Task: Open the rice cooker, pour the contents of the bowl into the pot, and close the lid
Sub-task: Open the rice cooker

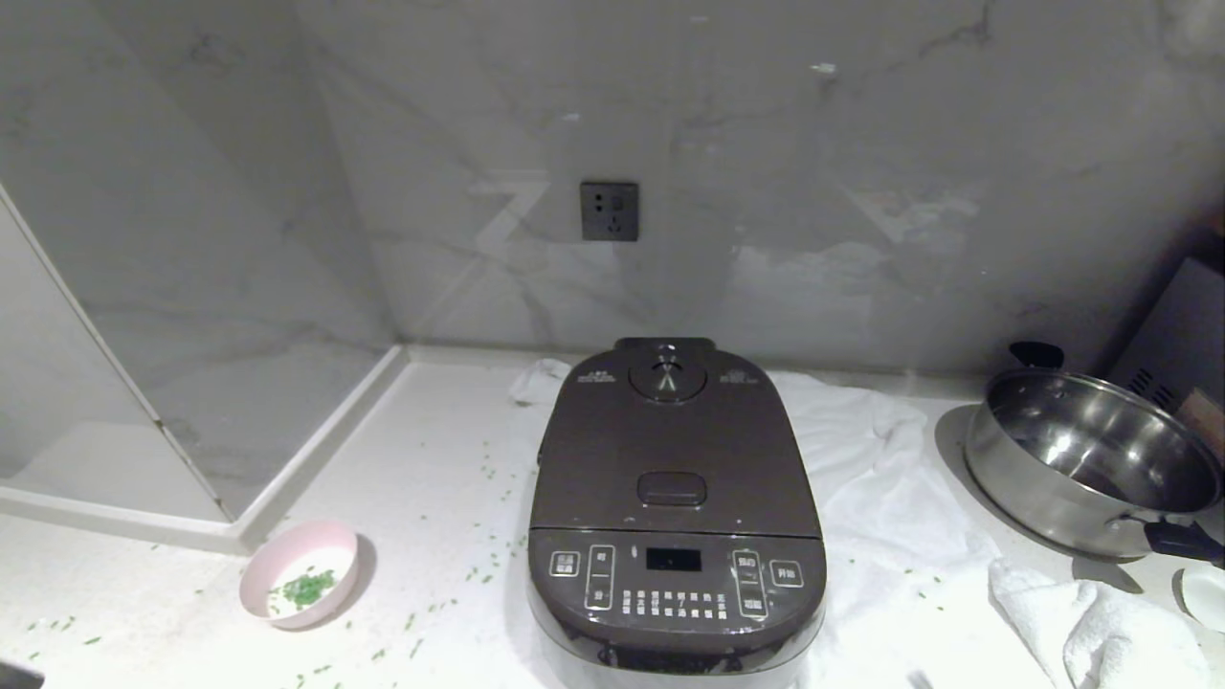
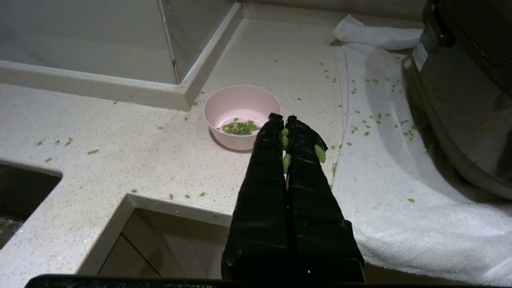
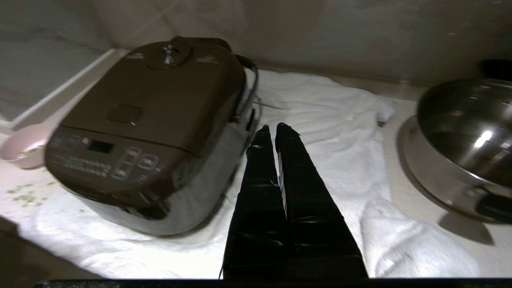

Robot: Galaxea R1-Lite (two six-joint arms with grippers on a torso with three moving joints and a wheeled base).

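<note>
Rice cooker (image 1: pixel 676 507): lid (image 1: pixel 670 440) down, on white towel (image 1: pixel 890 498). Bowl (image 1: pixel 300 572) with green bits (image 1: pixel 308 588), at cooker's eight o'clock. Left gripper (image 2: pixel 283 118), right gripper (image 3: pixel 272 127): fingers pressed together, green bits caught in the left, right empty.

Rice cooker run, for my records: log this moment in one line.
lid: closed | bowl: on counter, left of rice cooker | both end effectors: shut, green bits caught in the left, right empty

We see a dark brown-grey plastic rice cooker (image 1: pixel 676 507), satin with a glossy front panel, on a white fluffy cloth towel (image 1: pixel 880 536). The round steel pan (image 1: pixel 1091 459) shines mirror-bright. The small pink bowl (image 1: pixel 300 572) looks matt plastic; the speckled stone surface (image 2: pixel 132 160) is smooth.
</note>
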